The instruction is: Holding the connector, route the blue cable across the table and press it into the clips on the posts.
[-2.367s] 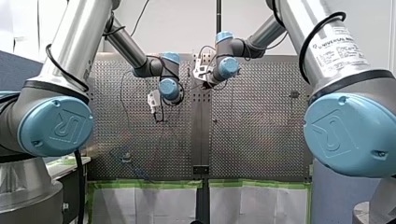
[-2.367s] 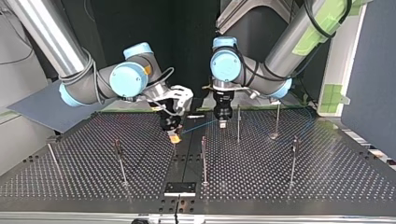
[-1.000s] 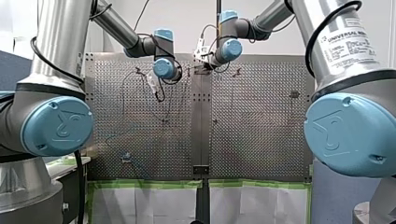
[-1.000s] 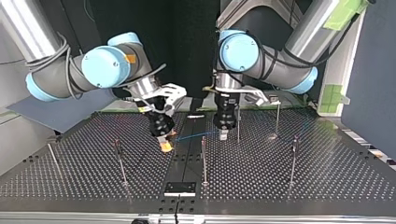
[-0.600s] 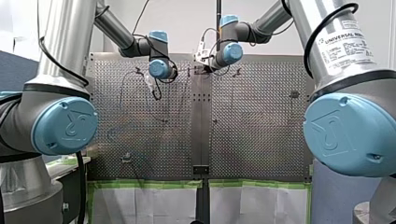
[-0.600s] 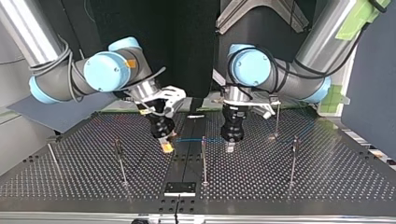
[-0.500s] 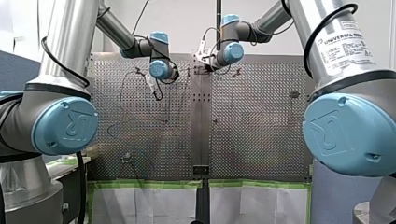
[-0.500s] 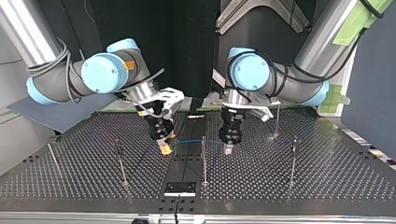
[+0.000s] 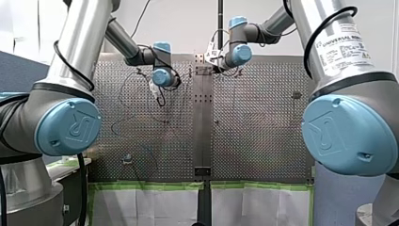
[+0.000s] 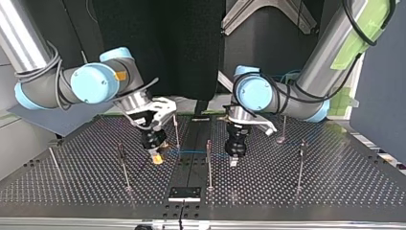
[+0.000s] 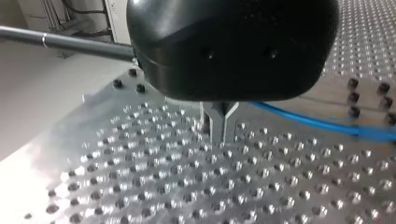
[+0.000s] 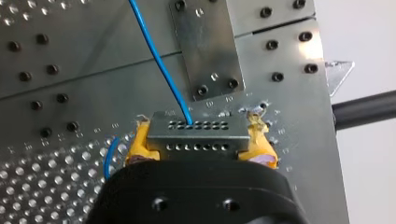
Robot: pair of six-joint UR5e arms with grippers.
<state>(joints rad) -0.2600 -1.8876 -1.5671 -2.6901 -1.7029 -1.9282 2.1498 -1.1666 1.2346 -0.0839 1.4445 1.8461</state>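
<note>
Two grippers hang low over the silver perforated metal table [image 10: 297, 201], side by side in the top view. At that view's left, past a slim dark upright post [image 10: 122, 165], my right arm's gripper [image 10: 155, 158] points down at the table. Its yellow pads [image 12: 140, 145] are clamped on the ends of a flat grey metal connector with two rows of small holes [image 12: 197, 132], and the right wrist view shows the connector gripped squarely between them. A thin blue cable [image 10: 191, 153] leaves the connector's farther row of holes and runs level toward the top view's right, just above the table. It crosses a second slim post [image 10: 208, 165] near its top; whether it sits in a clip there I cannot tell. Just beyond that post my left arm's black gripper [image 10: 233, 160] points straight down. In the left wrist view its metal fingers [image 11: 229, 123] stand together with only a thin slit between them, tips close above the table. The cable comes out from beside them, and I cannot tell whether they pinch it. Further right in the top view stands another post [image 10: 300, 165].
</note>
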